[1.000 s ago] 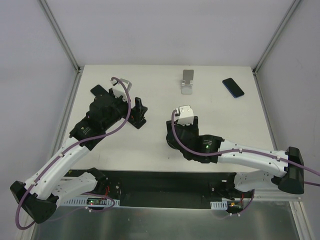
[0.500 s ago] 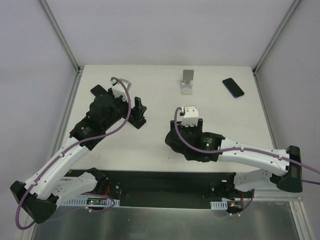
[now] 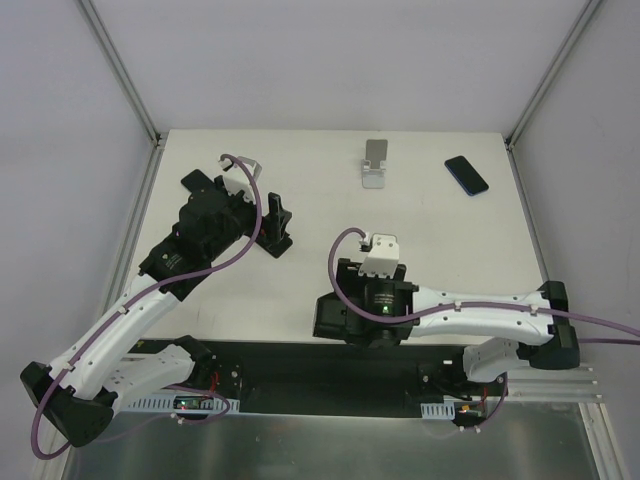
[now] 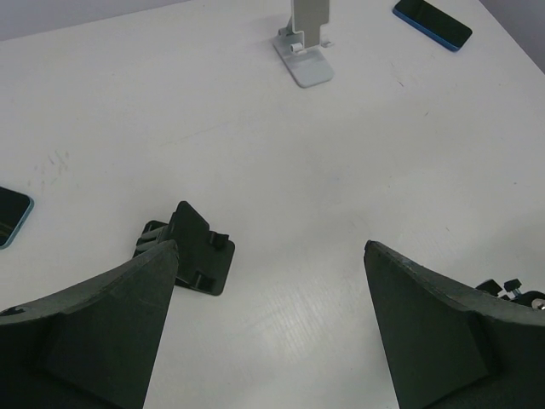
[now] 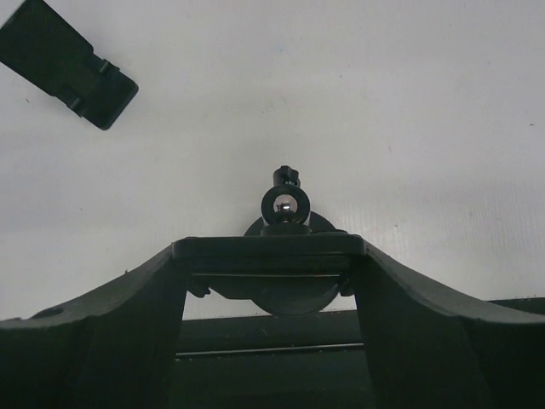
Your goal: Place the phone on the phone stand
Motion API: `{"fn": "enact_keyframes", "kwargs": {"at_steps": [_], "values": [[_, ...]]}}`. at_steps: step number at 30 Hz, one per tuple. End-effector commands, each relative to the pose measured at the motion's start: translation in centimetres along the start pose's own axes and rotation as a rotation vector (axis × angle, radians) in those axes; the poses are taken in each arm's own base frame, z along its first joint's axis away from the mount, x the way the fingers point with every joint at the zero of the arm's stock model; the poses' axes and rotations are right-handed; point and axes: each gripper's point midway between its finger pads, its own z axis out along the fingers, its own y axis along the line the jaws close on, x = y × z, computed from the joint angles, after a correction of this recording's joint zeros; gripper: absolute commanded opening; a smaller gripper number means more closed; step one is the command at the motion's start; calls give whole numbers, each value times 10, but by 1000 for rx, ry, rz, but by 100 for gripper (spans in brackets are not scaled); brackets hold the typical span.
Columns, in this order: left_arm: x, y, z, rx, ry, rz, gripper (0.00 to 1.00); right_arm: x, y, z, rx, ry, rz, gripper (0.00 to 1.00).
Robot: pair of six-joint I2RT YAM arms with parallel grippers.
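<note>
A dark phone (image 3: 466,175) with a blue edge lies flat at the back right; the left wrist view also shows it (image 4: 432,21). A silver phone stand (image 3: 376,163) stands empty at the back middle, also in the left wrist view (image 4: 304,51). My left gripper (image 3: 225,205) hovers over the left side, open and empty (image 4: 271,247). My right gripper (image 3: 362,300) is folded back near the table's front edge. It is closed on a black stand with a round base. Both grippers are far from the phone.
A black stand (image 3: 275,228) sits left of centre, just beyond my left finger (image 4: 189,247) and at the upper left of the right wrist view (image 5: 68,61). A second dark phone (image 3: 198,181) lies at the far left (image 4: 10,215). Metal frame posts stand at the back corners.
My right arm has pulled back toward the near edge and folded down. The left arm, the phones and the stands on the table have not moved.
</note>
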Motion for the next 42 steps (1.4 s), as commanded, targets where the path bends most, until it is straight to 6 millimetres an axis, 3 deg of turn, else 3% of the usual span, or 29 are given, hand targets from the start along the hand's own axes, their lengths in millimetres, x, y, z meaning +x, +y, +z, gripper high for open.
{"fn": "enact_keyframes", "kwargs": {"at_steps": [1, 4, 8, 15, 22, 27, 32, 42], "values": [[-9, 5, -1, -23, -46, 20, 89, -39, 0, -3, 36, -191, 106, 1], [-8, 6, -1, -28, -46, 20, 89, -44, 15, -5, 22, -233, 117, 1], [-8, 8, -1, -39, -46, 22, 89, -42, 12, -8, 62, -257, 114, 1], [-10, 5, -3, -22, -51, 17, 89, -32, 26, -13, 48, -250, 47, 1], [-12, 5, -5, -23, -59, 21, 89, -35, 22, -19, 49, -240, -147, 1], [-12, 4, -4, -20, -57, 21, 89, -17, 23, -16, 38, -187, -235, 0], [-10, 6, -3, -27, -53, 21, 89, 1, 24, -8, 9, -168, -224, 1], [-9, 5, -2, -23, -48, 22, 89, 3, 19, -7, -25, -152, -196, 1]]}}
